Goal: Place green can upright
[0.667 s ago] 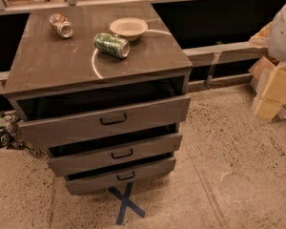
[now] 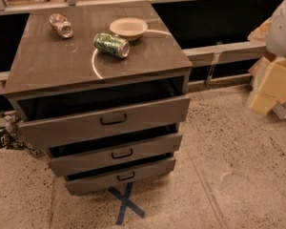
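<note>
Green can (image 2: 111,45): lying on its side on the cabinet top (image 2: 47,70), upper middle of the frame, just below and left of the bowl (image 2: 128,27).
Change on the cabinet: none that I can see. The green can, the bowl and the brown can (image 2: 61,25) sit just where they were a moment ago.
Change at the right edge: the pale arm looks smeared now and has shifted slightly, so I read it as moving.
Gripper (image 2: 268,88): right edge of the frame, mid-height, well apart from the cabinet. Whether it's open or closed, I cannot tell.
Meaning for the task: nothing grasped yet. I judge this as the approach, with the whole reach to go.
Look of the green can: mottled green and white body, silver end facing the lower right of the frame, long axis roughly level on the surface.
Handling guess: it's round, so it may roll if nudged, and the bowl is close on its far side.
</note>
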Tool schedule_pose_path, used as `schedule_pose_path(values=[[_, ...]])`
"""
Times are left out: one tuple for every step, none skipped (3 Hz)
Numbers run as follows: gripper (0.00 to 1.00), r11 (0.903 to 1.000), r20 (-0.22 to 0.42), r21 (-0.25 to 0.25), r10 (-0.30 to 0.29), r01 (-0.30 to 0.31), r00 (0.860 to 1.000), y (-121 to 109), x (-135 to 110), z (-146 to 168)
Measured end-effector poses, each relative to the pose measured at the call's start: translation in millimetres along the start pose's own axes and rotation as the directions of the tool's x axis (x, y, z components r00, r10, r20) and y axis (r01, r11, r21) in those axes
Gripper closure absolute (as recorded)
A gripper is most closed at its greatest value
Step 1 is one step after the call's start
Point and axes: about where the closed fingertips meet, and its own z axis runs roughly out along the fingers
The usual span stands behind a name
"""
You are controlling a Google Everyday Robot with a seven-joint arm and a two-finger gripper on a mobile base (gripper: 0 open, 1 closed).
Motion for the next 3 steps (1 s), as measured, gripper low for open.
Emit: schedule_pose_path(values=[[0.00,0.9973,0.061,-0.005,0.074,-0.074,0.995,-28.5,-24.7,23.5],[0.00,0.9893,0.108,-0.025,0.146,-0.144,0.983,-60.7,-57.4,57.6],[0.00,0.9745,0.115,-0.049,0.223,-0.219,0.968,-87.9,-89.1,97.4]])
